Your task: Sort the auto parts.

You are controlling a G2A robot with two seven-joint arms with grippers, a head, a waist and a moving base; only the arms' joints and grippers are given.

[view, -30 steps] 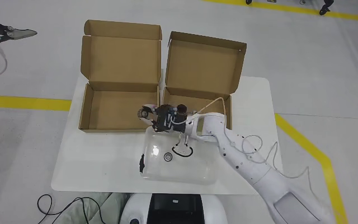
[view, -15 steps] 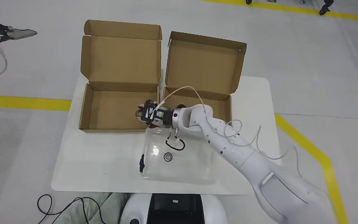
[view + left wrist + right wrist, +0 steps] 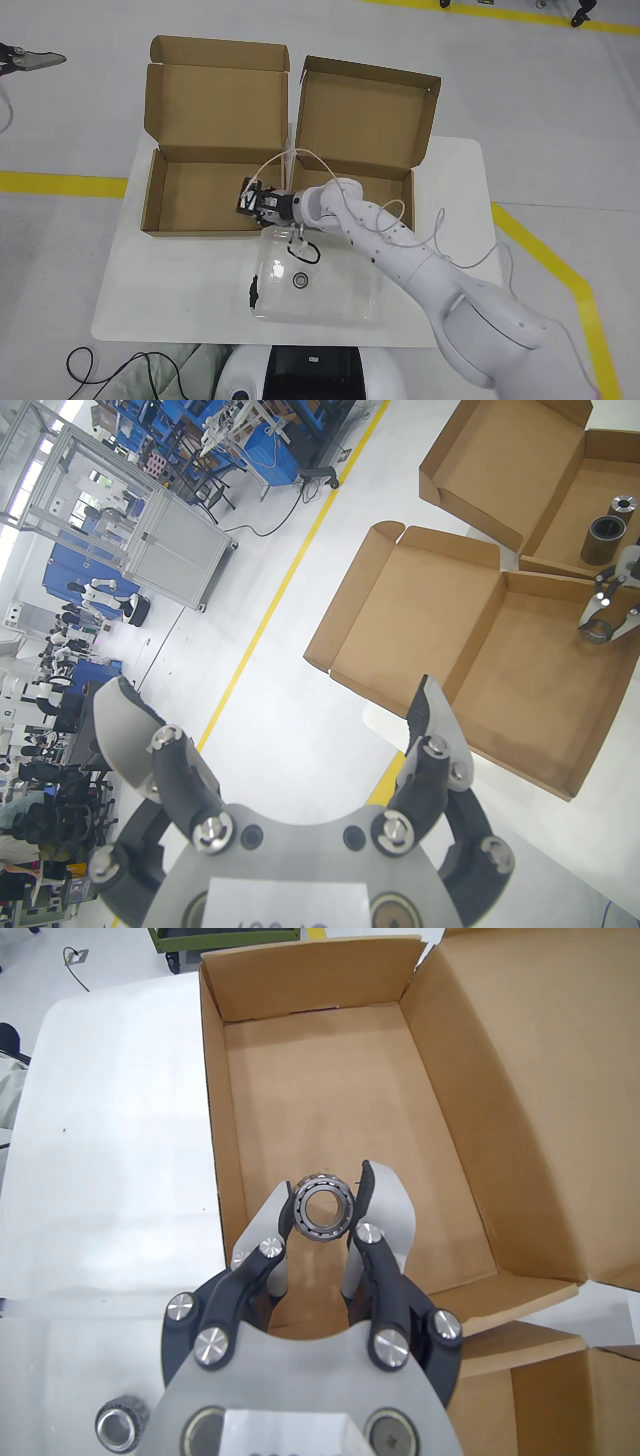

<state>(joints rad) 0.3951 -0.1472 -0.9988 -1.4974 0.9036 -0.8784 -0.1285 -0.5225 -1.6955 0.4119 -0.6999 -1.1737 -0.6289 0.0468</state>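
Right gripper (image 3: 325,1190) has advanced over the left box (image 3: 320,1093), pinching a bearing (image 3: 324,1214) above its floor. Left gripper (image 3: 272,700) spread. Second bearing (image 3: 120,1425) lies in the clear tray (image 3: 340,295); two sleeves (image 3: 606,540) stand in the right box (image 3: 365,115). Gripper label cut off, unreadable.

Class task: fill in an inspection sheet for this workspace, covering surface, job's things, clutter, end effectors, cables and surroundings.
Surface: white table carrying two open cardboard boxes and a clear tray.
Job's things: bearing held over the left box; two metal cylinders in the right box; second bearing in the tray.
Clutter: pale cloth on the floor.
End effectors: right end effector shut on the bearing; left end effector open, empty.
Cables: white cable looped along the right arm; black cable on the floor.
Surroundings: yellow floor line.
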